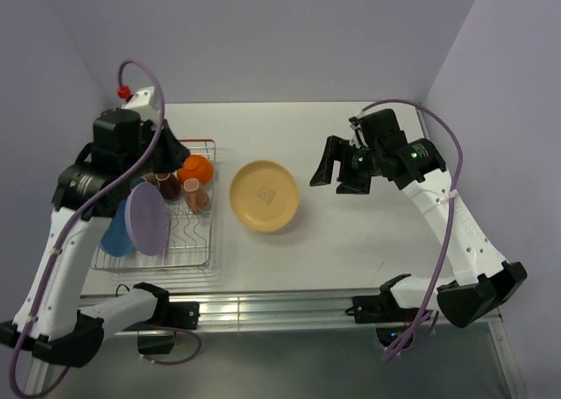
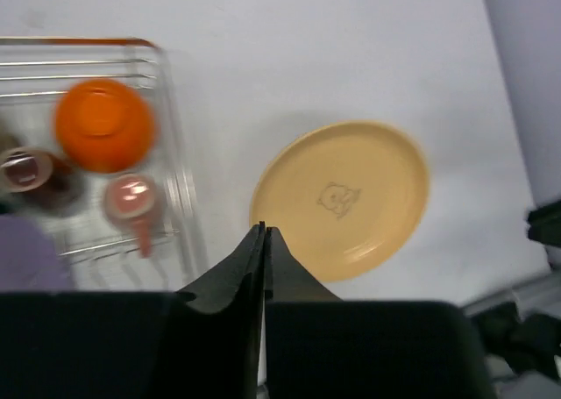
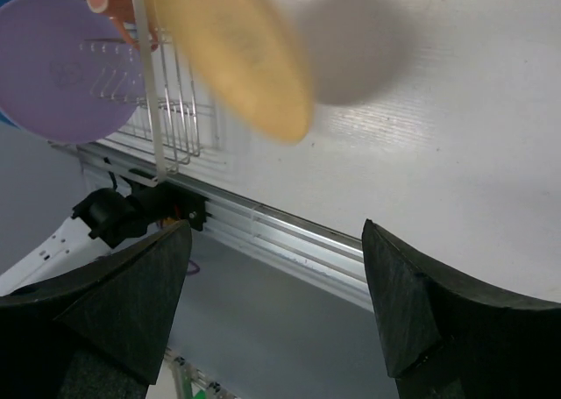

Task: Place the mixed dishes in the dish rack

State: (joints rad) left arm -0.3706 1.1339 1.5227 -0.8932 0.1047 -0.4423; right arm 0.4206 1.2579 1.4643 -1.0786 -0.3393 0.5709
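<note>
The silver wire dish rack (image 1: 188, 250) stands at the left. In it are an upright lilac plate (image 1: 146, 219), a blue plate (image 1: 114, 238) behind it, an upside-down orange bowl (image 1: 196, 167), a dark brown mug (image 1: 169, 187) and a pinkish-orange mug (image 1: 197, 195). The tan plate (image 1: 264, 195) is in mid-air above the table beside the rack. My left gripper (image 2: 263, 232) is shut and empty, above the rack's far right side. My right gripper (image 1: 337, 167) is open and empty, just right of the tan plate. The cream bowl and dark blue mug are not seen.
The left wrist view shows the tan plate (image 2: 342, 197), orange bowl (image 2: 103, 123) and rack wires (image 2: 180, 197). The right wrist view shows the blurred tan plate (image 3: 232, 48), lilac plate (image 3: 66, 66) and the table's front metal rail (image 3: 289, 232). Walls close in at left, back and right.
</note>
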